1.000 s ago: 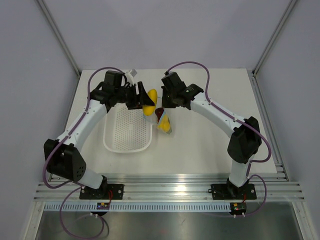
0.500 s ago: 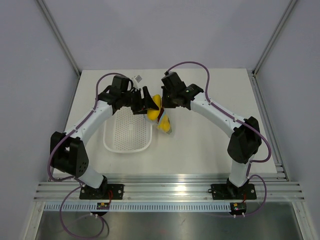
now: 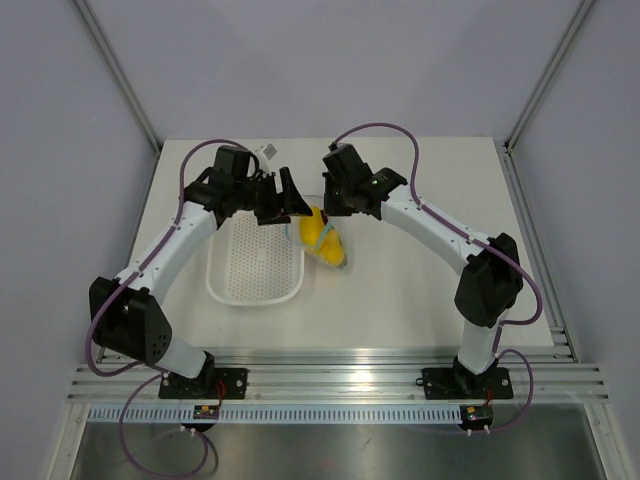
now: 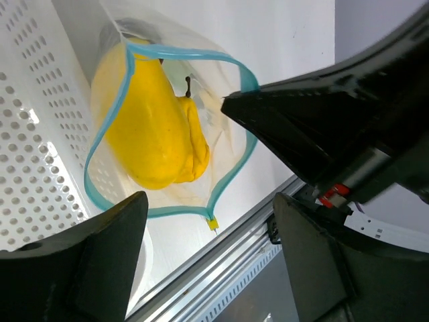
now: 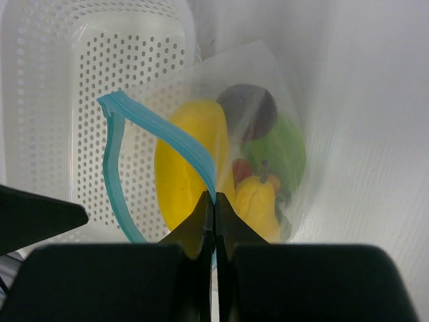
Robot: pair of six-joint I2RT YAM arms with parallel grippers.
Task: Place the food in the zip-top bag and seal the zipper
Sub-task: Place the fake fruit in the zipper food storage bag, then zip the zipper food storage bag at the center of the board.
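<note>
The bag (image 5: 201, 74) is a thin, clear, slightly crinkled pouch, and its mouth is rimmed by a soft teal zipper (image 5: 161, 131) that bows into an open loop. Through the film show a smooth, oval yellow fruit (image 5: 184, 168), a smaller yellow fruit (image 5: 258, 201) with a dark stem, a rounded green leaf piece (image 5: 281, 151), a glossy dark red fruit (image 5: 247, 107) and tiny red berries (image 5: 242, 171).

The bag lies partly over the right edge of a white perforated plastic basket (image 5: 100, 54), on the matte white table (image 3: 420, 280). The right claw (image 5: 213, 201) is pinched tight on the zipper strip, with the pouch hanging just beyond its tips. The left claw (image 4: 208, 201) is spread wide just over the open mouth, touching nothing.
</note>
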